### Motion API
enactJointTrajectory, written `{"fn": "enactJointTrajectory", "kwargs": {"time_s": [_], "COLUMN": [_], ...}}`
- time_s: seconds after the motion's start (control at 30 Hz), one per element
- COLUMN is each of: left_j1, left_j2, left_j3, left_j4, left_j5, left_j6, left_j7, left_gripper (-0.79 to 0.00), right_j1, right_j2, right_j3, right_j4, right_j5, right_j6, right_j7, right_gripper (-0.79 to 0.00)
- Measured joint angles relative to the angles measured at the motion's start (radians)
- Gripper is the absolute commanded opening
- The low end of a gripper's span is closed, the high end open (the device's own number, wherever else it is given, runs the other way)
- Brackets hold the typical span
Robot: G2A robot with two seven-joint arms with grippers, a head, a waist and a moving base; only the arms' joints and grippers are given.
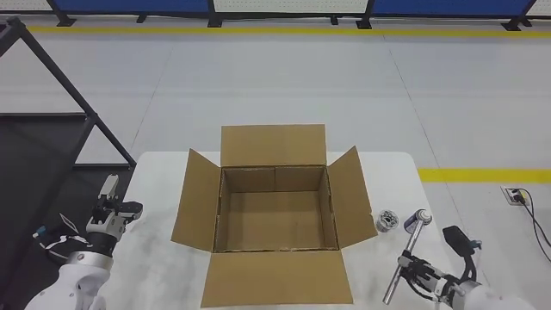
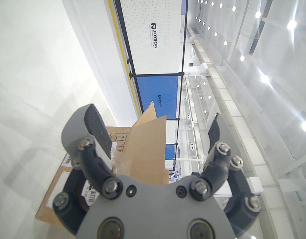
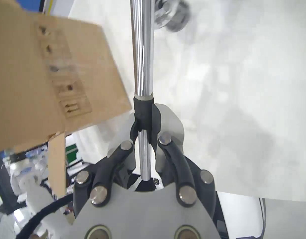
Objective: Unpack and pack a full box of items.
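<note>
rod [image 3: 142, 38] clamped between right gripper [image 3: 143, 120] jaws | left gripper [image 2: 154, 115] agape near box [image 1: 275, 220]

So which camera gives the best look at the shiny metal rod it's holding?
The right wrist view: the metal rod runs up the middle, clamped between the fingers. The top view shows it small and slanted beside the cardboard box. The left wrist view faces that box instead.

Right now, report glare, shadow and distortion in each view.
Top view: even light, the box interior lightly shaded. Left wrist view: ceiling lamps flare into streaks. Right wrist view: bright highlights streak the rod held in the right hand.
</note>
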State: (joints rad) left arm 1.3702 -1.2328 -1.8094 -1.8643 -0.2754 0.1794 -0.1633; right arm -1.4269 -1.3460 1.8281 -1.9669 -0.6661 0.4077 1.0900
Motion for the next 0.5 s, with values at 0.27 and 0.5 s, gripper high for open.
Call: {"fn": "enactJointTrajectory", "kwargs": {"time_s": [0.27,0.5], "left_j1": [0.000,0.000], "left_j2": [0.000,0.000], "left_j3": [0.000,0.000], "left_j4": [0.000,0.000], "left_j5": [0.000,0.000], "left_j6": [0.000,0.000], "left_j7": [0.000,0.000], "left_gripper": [0.000,0.000], "right_j1": [0.060,0.090], "right_j2": [0.018,0.031], "right_j3": [-0.032,-0.075], "right_j4": [0.116,0.153], "right_j5": [-0.007,-0.052], "right_j6": [0.004,0.007], "right_j7": [0.066,0.088], "right_gripper": [-0.785,-0.785]}}
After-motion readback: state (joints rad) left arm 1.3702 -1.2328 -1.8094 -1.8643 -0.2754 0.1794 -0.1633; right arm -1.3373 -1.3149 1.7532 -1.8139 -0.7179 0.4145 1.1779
